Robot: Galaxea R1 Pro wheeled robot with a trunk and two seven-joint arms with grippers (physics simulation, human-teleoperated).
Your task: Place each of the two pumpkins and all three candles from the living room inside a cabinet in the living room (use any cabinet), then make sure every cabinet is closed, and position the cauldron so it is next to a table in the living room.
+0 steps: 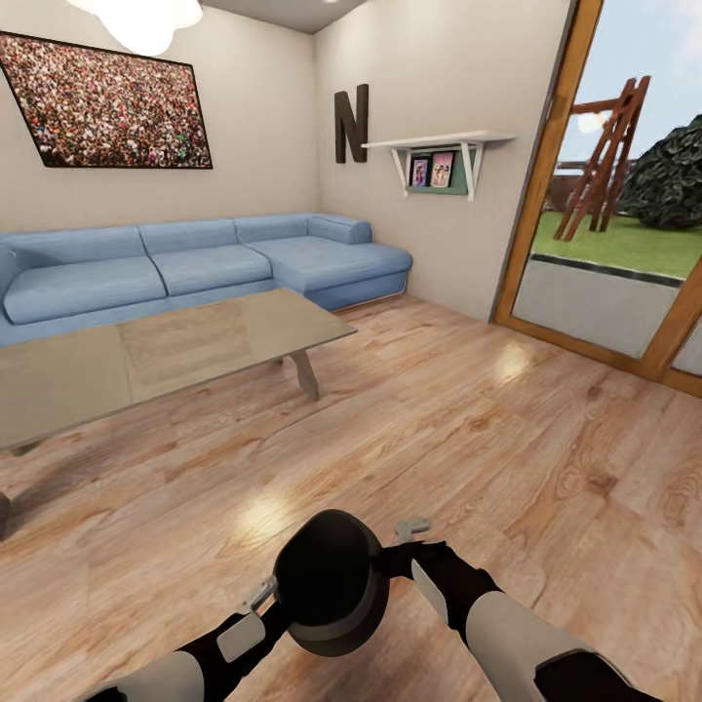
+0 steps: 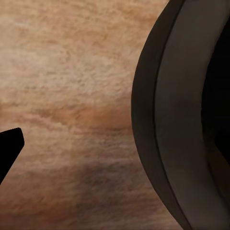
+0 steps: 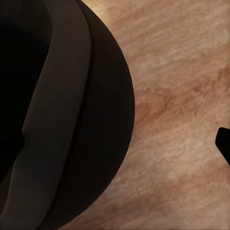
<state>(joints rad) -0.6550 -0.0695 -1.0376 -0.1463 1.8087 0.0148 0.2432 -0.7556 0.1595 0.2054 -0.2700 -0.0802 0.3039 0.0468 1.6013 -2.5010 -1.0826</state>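
Head view: I have the cauldron point(image 1: 330, 583) low in front of me, black and round, held up between both arms over the wood floor point(image 1: 507, 439). The left gripper point(image 1: 261, 595) sits against its left side and the right gripper point(image 1: 409, 538) against its right; I cannot tell from here how far either gripper's jaws are spread, or whether they pinch the rim. The glass-topped table point(image 1: 146, 361) stands ahead and to the left, well apart from the cauldron, with the blue sofa point(image 1: 195, 268) behind it. A glazed door point(image 1: 624, 253) is at right. Left wrist view: the cauldron's thick rim and belly point(image 2: 177, 120) are very close, floor beyond; one dark fingertip point(image 2: 9, 148) shows at the edge, clear of the pot. Right wrist view: cauldron wall point(image 3: 72, 120) again close, one dark fingertip point(image 3: 224, 143) at the edge, apart from it.
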